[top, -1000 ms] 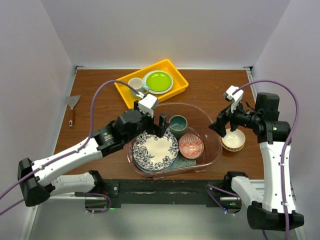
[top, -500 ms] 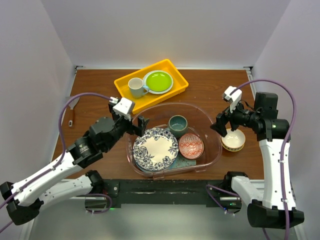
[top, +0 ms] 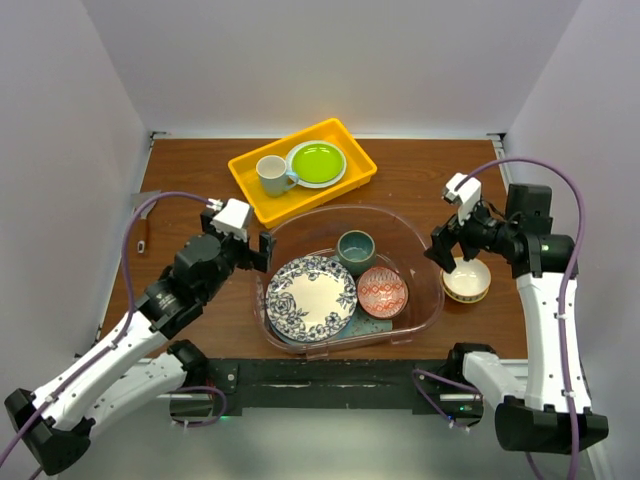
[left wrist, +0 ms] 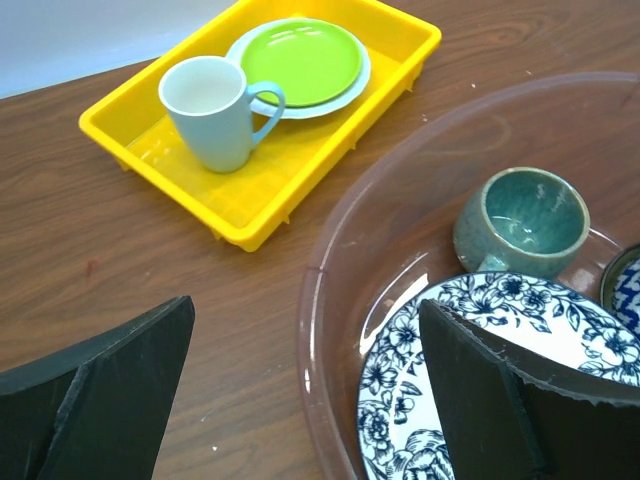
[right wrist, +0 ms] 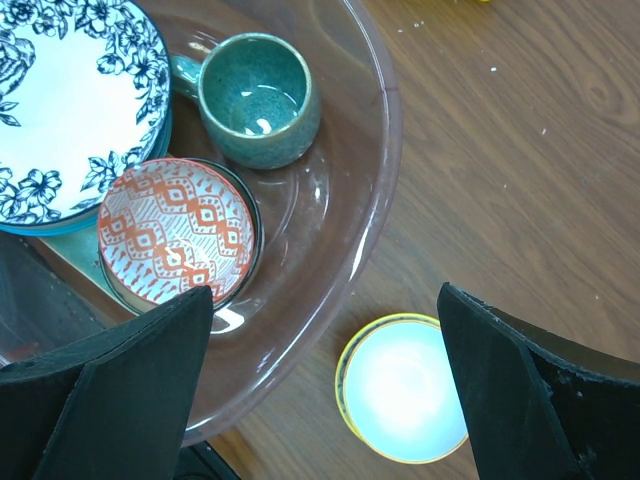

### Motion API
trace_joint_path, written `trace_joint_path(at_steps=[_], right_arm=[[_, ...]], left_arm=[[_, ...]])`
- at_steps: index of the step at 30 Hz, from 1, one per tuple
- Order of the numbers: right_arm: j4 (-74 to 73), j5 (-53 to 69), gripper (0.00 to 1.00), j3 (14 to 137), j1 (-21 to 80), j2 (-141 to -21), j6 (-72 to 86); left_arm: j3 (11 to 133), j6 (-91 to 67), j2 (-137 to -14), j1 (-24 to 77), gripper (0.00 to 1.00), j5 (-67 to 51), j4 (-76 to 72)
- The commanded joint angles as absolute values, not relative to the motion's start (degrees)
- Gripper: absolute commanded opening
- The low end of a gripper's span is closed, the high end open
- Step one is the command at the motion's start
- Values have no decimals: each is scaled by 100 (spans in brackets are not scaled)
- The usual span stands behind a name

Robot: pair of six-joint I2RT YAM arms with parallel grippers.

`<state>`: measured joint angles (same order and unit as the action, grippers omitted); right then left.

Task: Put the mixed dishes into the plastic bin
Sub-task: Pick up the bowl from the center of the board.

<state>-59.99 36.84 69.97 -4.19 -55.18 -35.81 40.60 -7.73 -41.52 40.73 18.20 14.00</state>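
Tan glazed bowl (right wrist: 403,388) sits on the wooden bench (right wrist: 520,150) beneath the right claw (right wrist: 320,345), jaws wide and empty, beside the clear rounded plastic bin (right wrist: 385,170); left claw (left wrist: 305,345) gapes empty over its rim.

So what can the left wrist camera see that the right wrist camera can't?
Only the left wrist: the yellow tray with the white mug and green plate in it. Only the right wrist: the tan bowl, on the table beside the bin, and the red bowl's pattern. Both: the bin, with the teal mug and the floral plate inside it.
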Motion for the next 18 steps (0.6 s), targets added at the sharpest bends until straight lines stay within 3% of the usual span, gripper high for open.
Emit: trace_joint_path(at_steps=[1, 18], right_arm=[[-5766, 3464, 99, 6970, -439, -5642, -3533], [-5871, 2278, 99, 7277, -439, -6143, -3586]], left_arm=[[4017, -730, -3990, 3894, 100, 1678, 1213], [3981, -721, -3859, 3858, 100, 1696, 1318]])
